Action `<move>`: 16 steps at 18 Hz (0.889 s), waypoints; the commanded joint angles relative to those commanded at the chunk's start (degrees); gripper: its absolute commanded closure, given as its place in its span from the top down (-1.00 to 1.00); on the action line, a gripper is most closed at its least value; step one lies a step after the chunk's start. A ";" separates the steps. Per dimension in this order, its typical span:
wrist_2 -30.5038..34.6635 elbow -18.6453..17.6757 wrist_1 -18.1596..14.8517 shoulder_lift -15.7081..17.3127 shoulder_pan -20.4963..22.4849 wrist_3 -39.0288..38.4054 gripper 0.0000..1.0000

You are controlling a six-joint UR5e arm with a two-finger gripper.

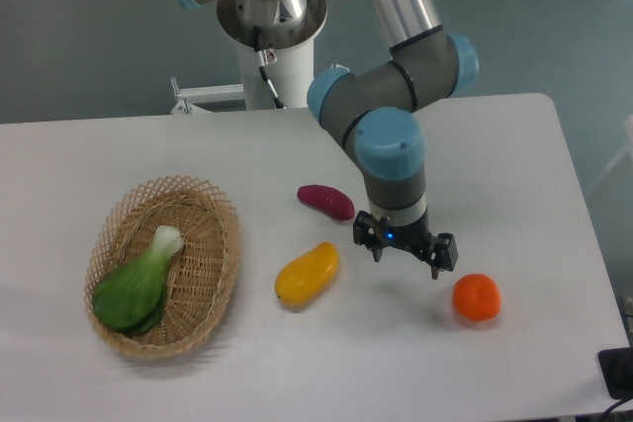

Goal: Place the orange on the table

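The orange (477, 297) is a small round bright fruit resting on the white table (514, 165) at the front right. My gripper (406, 253) hangs just left of it and a little farther back, raised above the tabletop, apart from the fruit. Its two fingers are spread and nothing is between them.
A yellow-orange mango (307, 275) lies left of the gripper and a dark red sweet potato (325, 201) behind it. An oval wicker basket (204, 274) at the left holds a green bok choy (138, 285). A dark object (617, 373) sits past the table's front right corner.
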 joint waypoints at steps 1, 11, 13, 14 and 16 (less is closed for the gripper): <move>0.34 0.43 -0.09 -0.18 0.09 0.08 1.00; 0.52 6.58 -1.84 -0.97 2.29 0.87 1.00; 0.43 8.25 -3.68 -1.67 2.55 0.96 1.00; 0.43 9.22 -5.08 -2.02 3.33 0.96 1.00; 0.17 11.41 -8.25 -2.72 4.31 1.75 1.00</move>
